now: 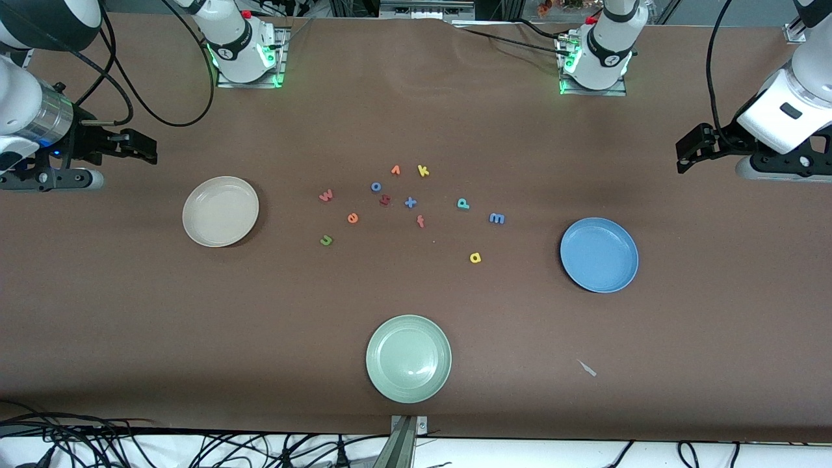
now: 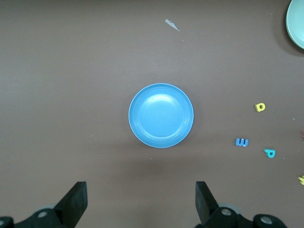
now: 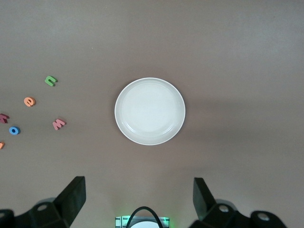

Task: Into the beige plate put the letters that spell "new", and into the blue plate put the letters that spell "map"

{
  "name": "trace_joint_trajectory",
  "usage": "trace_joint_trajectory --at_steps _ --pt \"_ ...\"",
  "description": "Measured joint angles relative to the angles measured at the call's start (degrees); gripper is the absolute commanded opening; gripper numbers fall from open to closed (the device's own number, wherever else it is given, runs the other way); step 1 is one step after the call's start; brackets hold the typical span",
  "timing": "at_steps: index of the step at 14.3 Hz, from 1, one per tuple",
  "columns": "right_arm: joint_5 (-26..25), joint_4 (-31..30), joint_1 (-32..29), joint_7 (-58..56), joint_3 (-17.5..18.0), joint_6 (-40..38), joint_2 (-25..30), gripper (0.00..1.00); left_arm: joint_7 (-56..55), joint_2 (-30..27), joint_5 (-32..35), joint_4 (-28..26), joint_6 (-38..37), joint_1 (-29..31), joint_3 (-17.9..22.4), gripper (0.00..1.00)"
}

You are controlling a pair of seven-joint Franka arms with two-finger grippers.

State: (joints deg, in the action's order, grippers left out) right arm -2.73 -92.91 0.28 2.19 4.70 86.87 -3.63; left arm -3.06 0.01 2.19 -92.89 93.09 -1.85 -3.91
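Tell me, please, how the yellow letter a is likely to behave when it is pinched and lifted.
The yellow a looks small and foam-like, so it is probably very light and slightly squashy. Lying flat on the table, it should not roll, but a low pinch may nudge it sideways.

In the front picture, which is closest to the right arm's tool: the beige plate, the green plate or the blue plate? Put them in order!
From the right tool:
1. Beige plate, at the right arm's end.
2. Green plate, nearest the front camera.
3. Blue plate, at the left arm's end.

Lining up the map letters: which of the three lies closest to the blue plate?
The blue m; the yellow a and the teal p lie farther from the blue plate.
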Motion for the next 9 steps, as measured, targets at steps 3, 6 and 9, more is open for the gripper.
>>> trace_joint_trajectory --at_steps 3,6,9 --pt "0.00 0.00 0.00 0.00 0.00 0.00 -0.01 1.00 0.00 0.13 0.00 0.00 0.01 0.00 0.00 1.00" --pt "0.00 0.00 0.00 0.00 0.00 0.00 -0.04 1.00 0.00 0.16 0.00 0.00 0.01 -0.05 -0.02 1.00" --pt "0.00 0.00 0.00 0.00 0.00 0.00 -0.06 1.00 0.00 0.18 0.00 0.02 0.01 -0.37 -0.14 1.00"
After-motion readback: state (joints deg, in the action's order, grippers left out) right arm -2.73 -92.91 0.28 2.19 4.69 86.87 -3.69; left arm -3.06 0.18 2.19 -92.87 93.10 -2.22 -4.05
